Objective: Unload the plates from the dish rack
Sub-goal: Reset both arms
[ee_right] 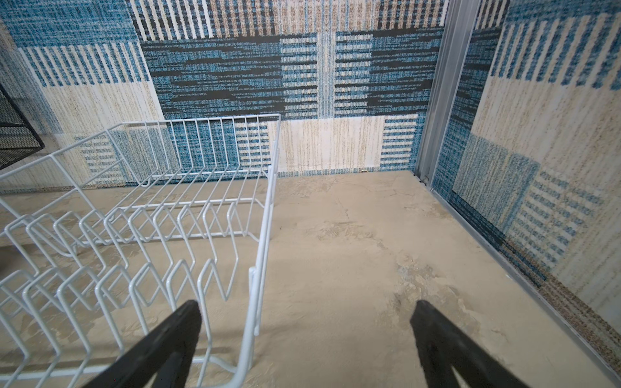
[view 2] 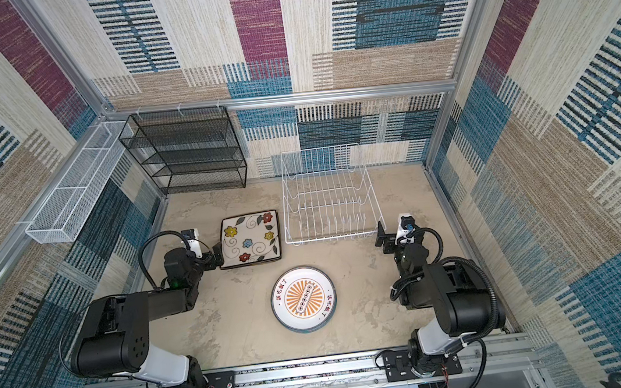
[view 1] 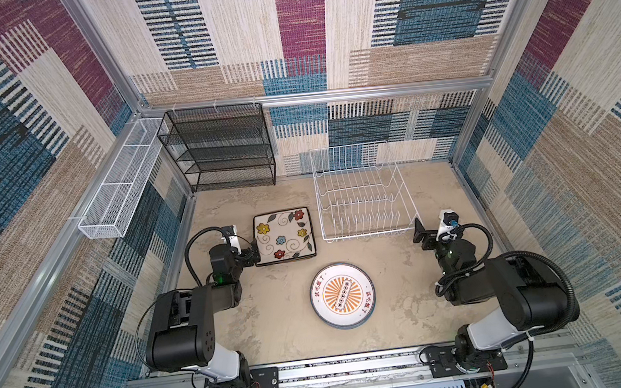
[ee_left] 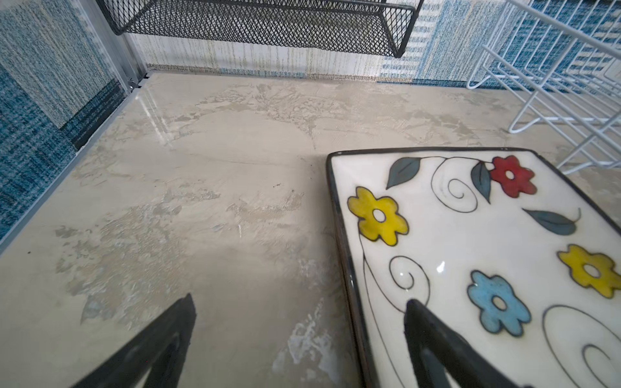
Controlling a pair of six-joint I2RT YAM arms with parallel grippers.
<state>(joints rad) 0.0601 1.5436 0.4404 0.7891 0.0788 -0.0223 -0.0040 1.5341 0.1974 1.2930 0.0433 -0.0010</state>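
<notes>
We see round plate (view 1: 343, 300) only in top views. Wrist view: shiny square plate (ee_left: 470, 252) under wide left claw (ee_left: 300, 302), maybe touching. Also wide: right claw (ee_right: 308, 304), by wire dish rack (ee_right: 215, 201).

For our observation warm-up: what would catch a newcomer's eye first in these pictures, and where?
The square cream plate with coloured flowers lies face up on the beige table, left of centre. Nearer the front sits the round white plate with an orange sunburst centre. Behind, to the right, the white wire dish rack stands without plates.
</notes>
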